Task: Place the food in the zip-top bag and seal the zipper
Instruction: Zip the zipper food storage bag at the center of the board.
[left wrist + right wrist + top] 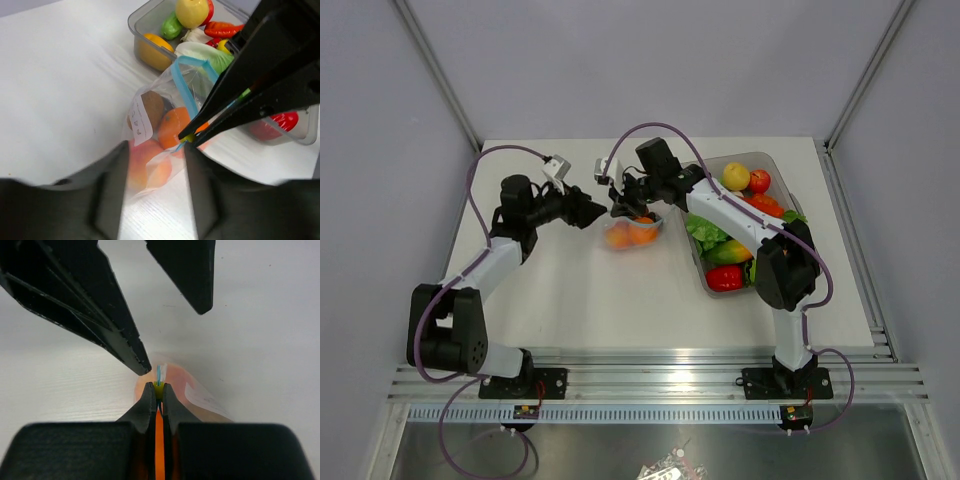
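Observation:
The clear zip-top bag [630,236] lies on the table left of the tray and holds food: a round orange [171,128], a pink-yellow peach [142,162] and a brown fruit [153,107]. Its light blue zipper [183,89] curves open at the far end. My right gripper [158,388] is shut on the zipper at a small yellow slider [188,138]; it also shows in the top view [623,206]. My left gripper [155,148] is open, its fingers on either side of the bag's near end, close to the right fingertips [200,131]. In the top view the left gripper [599,213] is just left of the bag.
A rigid clear tray [772,165] stands right of the bag with green lettuce [705,232], a yellow fruit [735,177], red pieces [724,278] and others. A white label [140,120] is on the bag. The table's right edge lies beyond the tray.

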